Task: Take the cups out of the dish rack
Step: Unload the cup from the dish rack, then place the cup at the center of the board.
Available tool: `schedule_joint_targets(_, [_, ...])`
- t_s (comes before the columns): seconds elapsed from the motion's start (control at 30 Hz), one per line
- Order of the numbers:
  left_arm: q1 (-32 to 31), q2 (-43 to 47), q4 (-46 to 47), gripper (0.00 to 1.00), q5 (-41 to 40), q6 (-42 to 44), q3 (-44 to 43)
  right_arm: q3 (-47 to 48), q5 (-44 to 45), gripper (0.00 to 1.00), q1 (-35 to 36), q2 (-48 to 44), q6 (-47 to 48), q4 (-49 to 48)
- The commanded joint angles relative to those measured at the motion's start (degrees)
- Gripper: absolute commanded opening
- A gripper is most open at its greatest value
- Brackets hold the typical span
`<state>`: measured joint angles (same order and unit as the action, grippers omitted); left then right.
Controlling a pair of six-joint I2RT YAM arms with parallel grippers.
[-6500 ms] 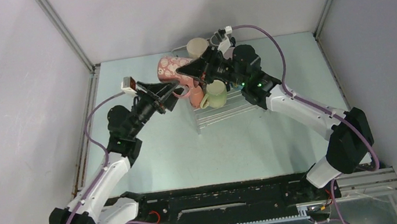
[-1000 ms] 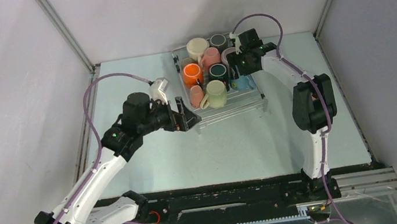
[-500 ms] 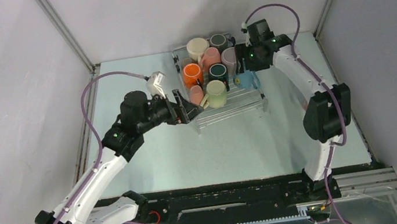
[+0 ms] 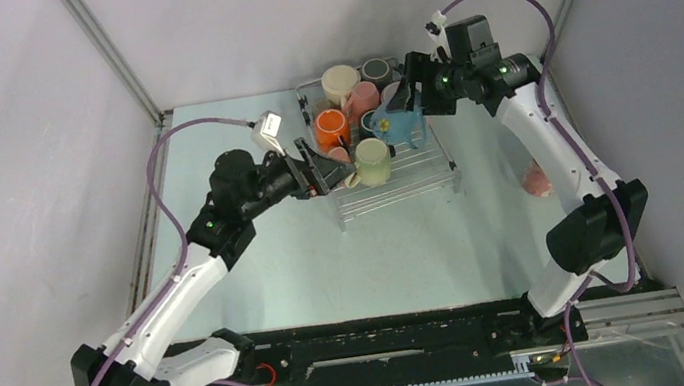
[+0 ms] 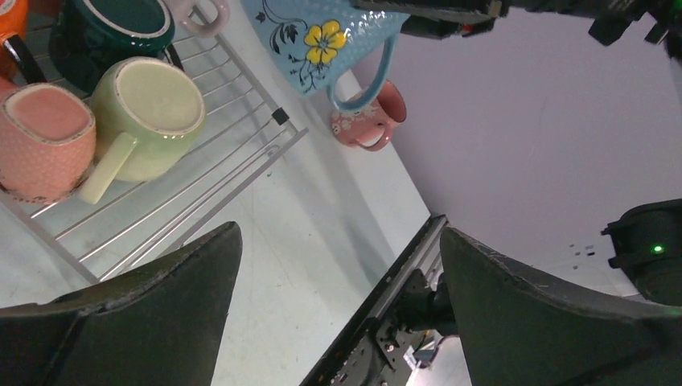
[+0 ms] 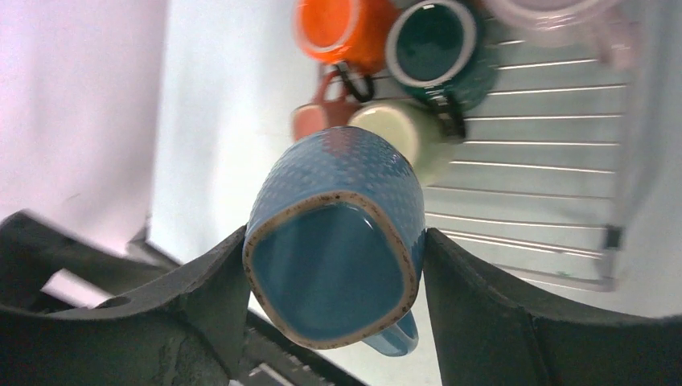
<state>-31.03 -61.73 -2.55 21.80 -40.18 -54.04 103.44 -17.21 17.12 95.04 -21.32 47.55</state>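
Tabletop [image 4: 307, 258] bears one dish rack [image 4: 408, 185], one pink cup [image 4: 537, 180]; one blue cup [image 4: 399, 125] aloft.

I read this as a robot lab cell; plain grey panels [image 4: 9, 149] on aluminium posts [image 4: 111, 54] stand on 3 sides of the fingers [image 5: 145, 322]; pale tabletop [image 4: 328, 266] beneath them.

mugs [image 4: 331, 126] crowd the rack's [image 4: 409, 181] upper left, a blue mug [image 4: 399, 124] hangs over its right; its lower part is bare, tabletop [image 4: 378, 259] at lower centre open.
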Motion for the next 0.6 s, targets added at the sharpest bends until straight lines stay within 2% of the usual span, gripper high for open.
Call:
schedule_joint_targets(0.0, [1.2, -0.6, 10.4, 1.00, 2.9, -5.2, 3.0, -0.5, -10.4, 0.18, 2.4, -4.8, -10.0, -8.2])
schedule_joint_targets(0.23, [3.7, -2.2, 23.2, 0.98, 6.2, -14.0, 7.0, -3.6, -15.5, 0.18, 6.6, -6.3, -17.5, -15.8])
schedule_joint_targets(0.43, [4.8, -2.2, 28.6, 0.94, 6.8, -16.5, 7.8, -6.6, -20.9, 0.18, 7.7, -6.7, -23.4, -23.2])
schedule_joint_targets(0.57, [5.2, -1.7, 31.3, 0.88, 7.0, -17.2, 8.2, -8.2, -23.1, 0.18, 7.7, -6.8, -25.6, -26.0])
